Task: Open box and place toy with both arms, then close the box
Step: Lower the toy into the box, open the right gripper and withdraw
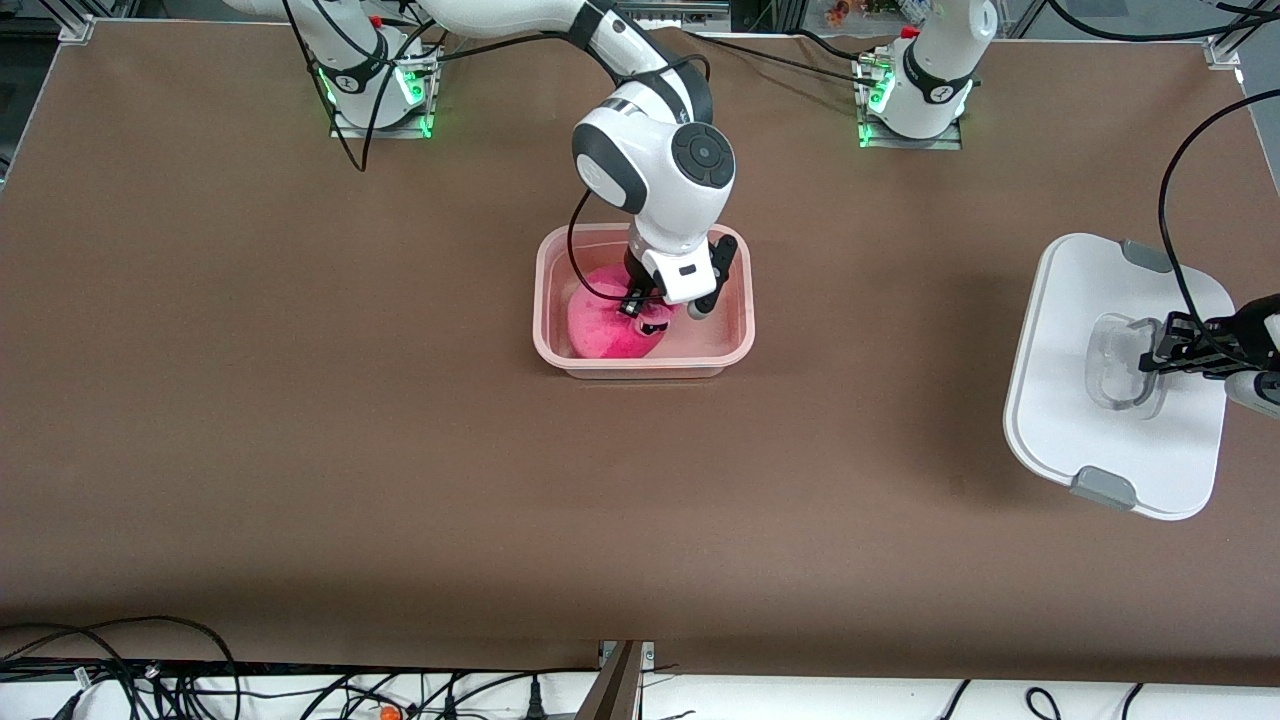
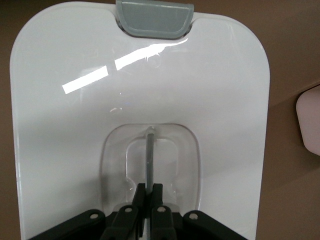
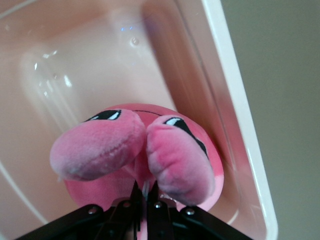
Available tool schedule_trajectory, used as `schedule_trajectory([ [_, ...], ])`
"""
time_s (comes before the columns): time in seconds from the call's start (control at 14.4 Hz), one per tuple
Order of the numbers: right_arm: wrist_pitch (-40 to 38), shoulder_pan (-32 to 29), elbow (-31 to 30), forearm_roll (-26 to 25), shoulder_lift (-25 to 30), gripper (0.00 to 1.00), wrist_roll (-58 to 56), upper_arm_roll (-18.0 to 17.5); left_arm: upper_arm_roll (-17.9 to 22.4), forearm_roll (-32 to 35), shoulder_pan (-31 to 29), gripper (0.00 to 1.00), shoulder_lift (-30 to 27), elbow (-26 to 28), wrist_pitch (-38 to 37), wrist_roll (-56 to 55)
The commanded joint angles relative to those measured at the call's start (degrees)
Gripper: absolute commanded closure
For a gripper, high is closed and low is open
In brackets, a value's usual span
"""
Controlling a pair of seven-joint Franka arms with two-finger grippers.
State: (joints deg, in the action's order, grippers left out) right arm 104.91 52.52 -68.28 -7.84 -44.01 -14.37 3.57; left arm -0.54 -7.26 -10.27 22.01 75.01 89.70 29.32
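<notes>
The right gripper (image 3: 142, 197) is pinching the toy (image 3: 145, 155) with closed fingers inside the tub (image 3: 240, 125). The toy is lying close to one tub wall, its two ears facing the camera.

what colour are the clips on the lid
Grey, on the white lid; one clip shows best in the left wrist view.

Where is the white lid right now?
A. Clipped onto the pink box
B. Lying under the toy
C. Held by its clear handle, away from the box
C: the left gripper is shut on the clear handle of the lid, toward the left arm's end of the table, while the box stands open.
</notes>
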Motion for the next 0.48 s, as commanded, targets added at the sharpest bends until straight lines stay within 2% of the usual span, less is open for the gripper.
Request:
schedule_trajectory([
  [0.0,3.4,1.9,2.0,-0.9,-1.8,0.0,8.3,0.5,-0.3,-1.8,-0.5,1.0,0.1,-1.3,-1.4,-0.2],
  [0.28,7.7,3.1,3.1,-0.2,-1.3,0.0,19.3,0.3,-0.3,-1.8,-0.5,1.0,0.1,-1.3,-1.7,-0.2],
  [0.42,6.5,3.7,4.8,-0.1,-0.1,0.0,23.2,0.4,-0.3,-1.8,-0.5,1.0,0.1,-1.3,-1.8,-0.2],
])
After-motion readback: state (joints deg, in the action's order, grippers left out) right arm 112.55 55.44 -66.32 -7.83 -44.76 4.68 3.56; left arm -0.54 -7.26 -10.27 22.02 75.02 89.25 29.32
